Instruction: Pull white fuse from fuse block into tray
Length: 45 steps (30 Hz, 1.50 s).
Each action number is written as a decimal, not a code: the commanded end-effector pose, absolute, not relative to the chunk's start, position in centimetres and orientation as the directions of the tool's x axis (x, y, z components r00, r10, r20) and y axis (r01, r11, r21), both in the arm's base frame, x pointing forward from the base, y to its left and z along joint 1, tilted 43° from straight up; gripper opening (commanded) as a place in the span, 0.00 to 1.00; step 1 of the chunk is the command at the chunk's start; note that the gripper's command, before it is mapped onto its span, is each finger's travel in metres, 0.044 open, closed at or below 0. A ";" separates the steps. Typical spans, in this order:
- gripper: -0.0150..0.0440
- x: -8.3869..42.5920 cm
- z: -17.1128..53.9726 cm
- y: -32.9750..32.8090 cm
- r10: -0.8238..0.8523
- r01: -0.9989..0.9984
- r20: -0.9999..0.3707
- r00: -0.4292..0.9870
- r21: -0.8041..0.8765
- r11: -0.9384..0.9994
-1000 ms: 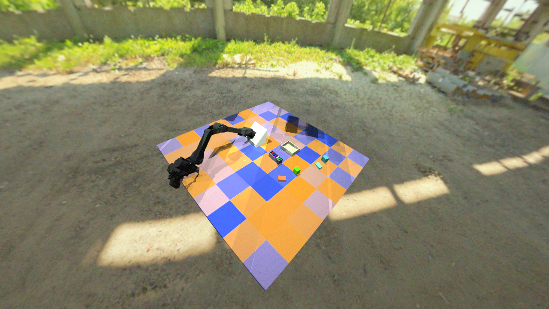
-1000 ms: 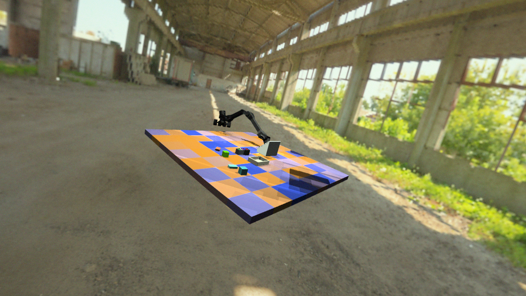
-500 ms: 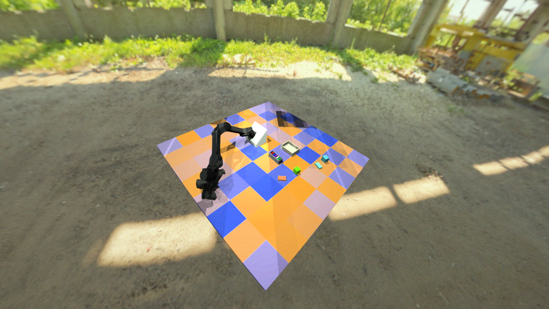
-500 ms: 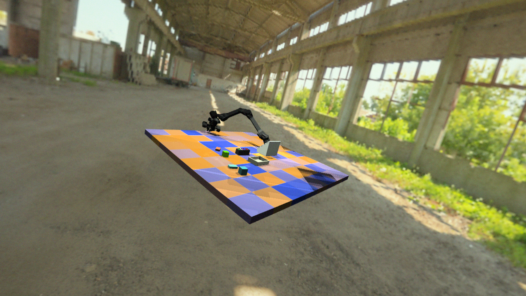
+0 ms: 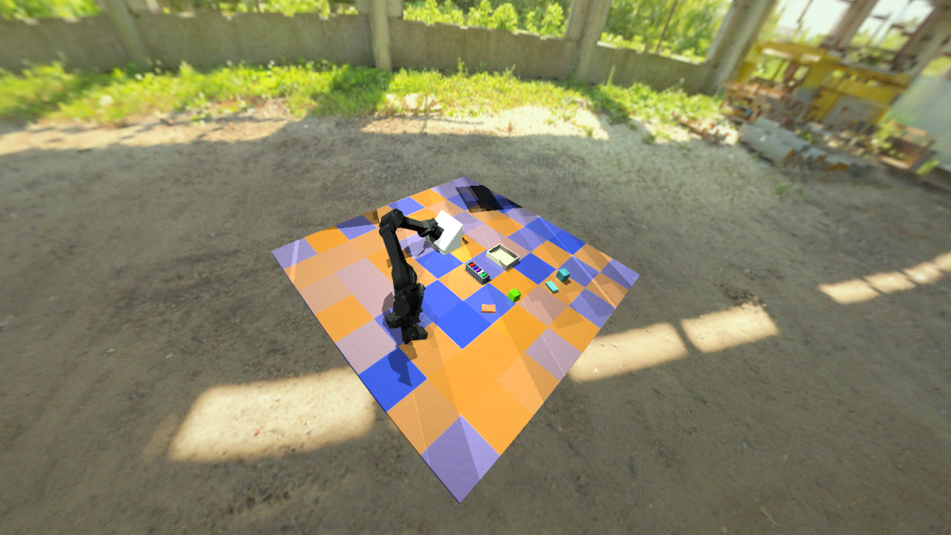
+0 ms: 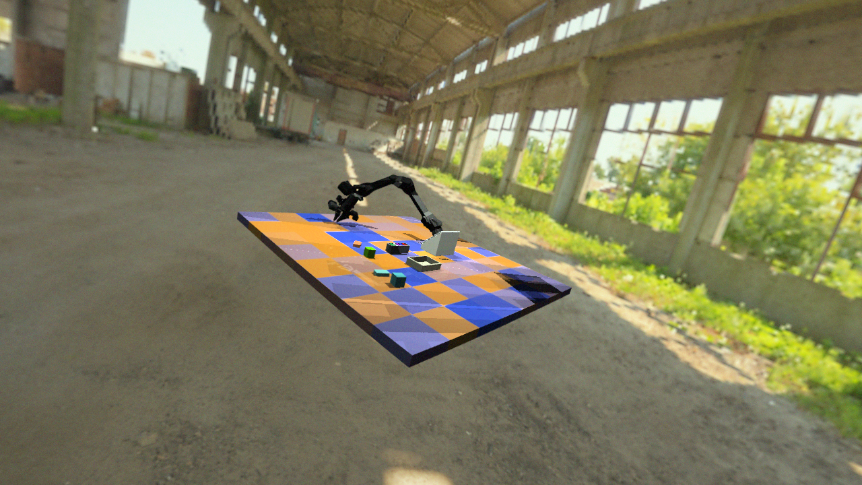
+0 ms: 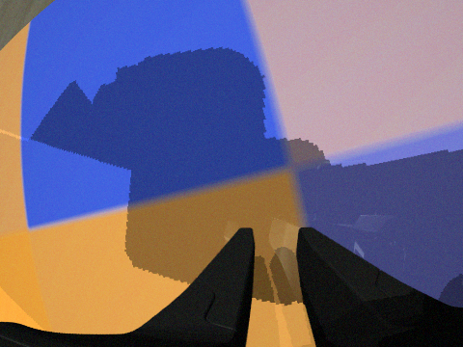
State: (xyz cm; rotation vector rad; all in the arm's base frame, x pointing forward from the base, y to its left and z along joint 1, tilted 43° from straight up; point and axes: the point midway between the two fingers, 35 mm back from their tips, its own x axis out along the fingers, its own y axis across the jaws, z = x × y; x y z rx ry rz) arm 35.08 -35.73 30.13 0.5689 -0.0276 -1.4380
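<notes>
The dark fuse block [image 5: 473, 274] [image 6: 399, 250] stands on the chequered board with a row of small coloured fuses in it. White shows near the green end of the row in the top view, but the single fuses are too small to tell apart well. The pale tray [image 5: 498, 263] [image 6: 417, 265] stands beside the block and looks empty. My gripper [image 5: 406, 337] [image 6: 338, 219] [image 7: 274, 240] is open by a narrow gap with nothing between the fingers. It points down over the board, well away from the block and tray. Neither shows in the wrist view.
An orange flat piece [image 5: 488, 308] [image 6: 357, 243] and a green cube [image 5: 513, 294] [image 6: 369, 252] lie near the block. A teal flat piece [image 5: 551, 286] [image 6: 380, 273] and a teal cube [image 5: 564, 273] [image 6: 397, 279] lie farther out. A white wedge [image 5: 449, 232] [image 6: 442, 242] stands by the arm's base.
</notes>
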 end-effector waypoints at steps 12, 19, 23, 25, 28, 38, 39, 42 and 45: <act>0.38 41.0 16.4 -20.0 -0.751 0.947 -0.621 0.222 0.320 0.016; 0.38 39.9 9.6 -9.9 -0.663 0.975 -0.735 0.144 0.220 -0.032; 0.38 37.4 6.6 -4.7 -0.647 0.988 -0.759 0.071 0.145 -0.061; 0.38 35.4 5.3 -2.0 -0.654 0.992 -0.756 0.027 0.102 -0.077; 0.38 32.8 4.2 0.5 -0.674 0.994 -0.738 -0.020 0.059 -0.094; 0.38 32.3 4.0 0.6 -0.676 0.994 -0.737 -0.023 0.056 -0.095; 0.38 32.3 3.9 0.6 -0.676 0.994 -0.737 -0.023 0.056 -0.095; 0.38 32.3 3.7 0.4 -0.676 0.994 -0.737 -0.023 0.057 -0.095; 0.38 32.3 3.5 0.2 -0.676 0.994 -0.737 -0.023 0.057 -0.095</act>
